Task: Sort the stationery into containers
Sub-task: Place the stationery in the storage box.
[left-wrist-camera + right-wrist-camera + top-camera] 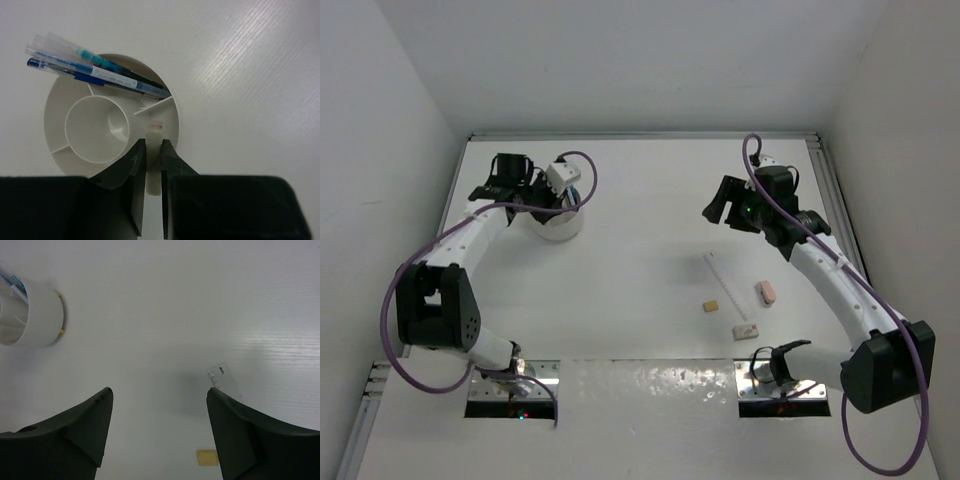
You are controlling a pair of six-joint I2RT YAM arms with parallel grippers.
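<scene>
While the white table (640,180) runs bare across its middle, the round white tub (560,228) stands at its far left, near the back edge and left wall. The left gripper (153,142) hangs over the tub's near rim, its fingers drawn to a narrow slit. Something pale shows in that slit, and I cannot tell whether it is gripped or just the tub's wall. The right gripper (159,390) hovers well apart over the right half, fingers spread wide and touching nothing.

The clear ruler (726,285) lies flat beside it, long axis slanting from far-left to near-right. The pens (105,75) rest together in one outer compartment of the tub. In the left wrist view they point up-left to down-right, with their upper ends overhanging the rim. Three small pieces sit near the ruler's near end: the pink eraser (766,291) to its right, the tan eraser (711,305) to its left, and the white eraser (745,327) nearest the arms.
</scene>
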